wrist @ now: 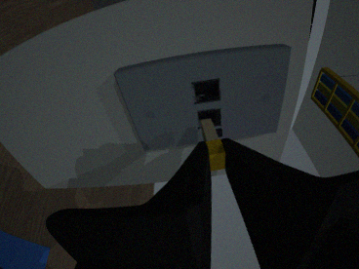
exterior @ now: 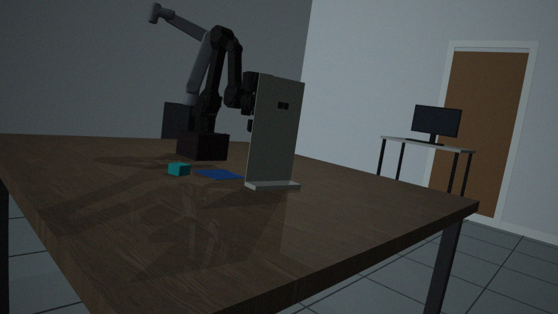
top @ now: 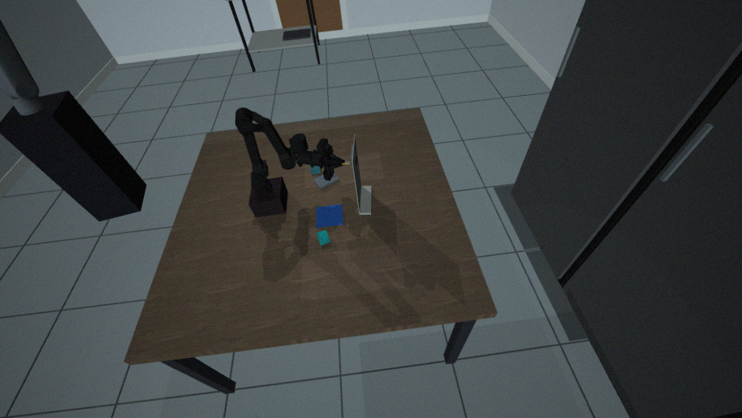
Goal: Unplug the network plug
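My gripper (top: 342, 163) (wrist: 214, 147) is shut on the plug (top: 346, 163) (wrist: 216, 160), a small yellow body with a pale beige front. The plug's front points at the lower opening (wrist: 210, 114) of the grey socket plate (wrist: 166, 93) on the upright panel (top: 356, 173) (exterior: 273, 136) (wrist: 54, 122). The plug appears out of the opening, with a small gap to the panel in the top view. The fingers hide its rear. The panel hides plug and fingertips in the exterior view. The blue square (top: 329, 216) (exterior: 219, 174) (wrist: 19, 250) lies flat on the table.
A teal block (top: 323, 238) (exterior: 179, 169) stands beside the blue square. A second teal block (top: 314, 170) and a flat grey piece (top: 326, 181) lie below the gripper. The panel's foot (top: 365, 200) (exterior: 273, 185) rests on the table (top: 218, 290) (exterior: 351, 218).
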`<state>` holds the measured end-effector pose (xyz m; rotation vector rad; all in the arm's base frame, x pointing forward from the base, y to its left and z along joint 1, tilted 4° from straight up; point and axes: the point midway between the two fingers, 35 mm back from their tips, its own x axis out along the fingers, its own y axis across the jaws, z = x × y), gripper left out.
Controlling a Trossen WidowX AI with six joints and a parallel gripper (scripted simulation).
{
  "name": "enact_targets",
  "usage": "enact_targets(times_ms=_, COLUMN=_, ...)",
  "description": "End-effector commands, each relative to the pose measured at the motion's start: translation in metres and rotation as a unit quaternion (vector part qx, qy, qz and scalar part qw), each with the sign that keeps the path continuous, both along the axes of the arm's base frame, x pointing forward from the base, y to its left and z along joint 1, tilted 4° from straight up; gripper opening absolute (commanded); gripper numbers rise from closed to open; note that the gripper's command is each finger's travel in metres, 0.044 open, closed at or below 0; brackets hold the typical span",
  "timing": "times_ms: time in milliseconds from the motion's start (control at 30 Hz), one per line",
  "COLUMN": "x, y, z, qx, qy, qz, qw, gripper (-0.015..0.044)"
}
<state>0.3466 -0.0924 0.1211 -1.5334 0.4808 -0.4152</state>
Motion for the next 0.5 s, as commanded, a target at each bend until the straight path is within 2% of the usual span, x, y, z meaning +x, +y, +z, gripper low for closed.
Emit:
enact_targets(times_ms=0, x=-0.0037, y=0.0006, z=-0.0012, qx=-0.001, qy=0.003, qz=-0.002, qw=1.000, gripper=0.0000)
enact_targets(times_ms=467, x=-0.0121, y=0.0050, z=-0.0010, qx=-0.001, qy=0.003, qz=-0.002, qw=1.000, gripper=0.0000)
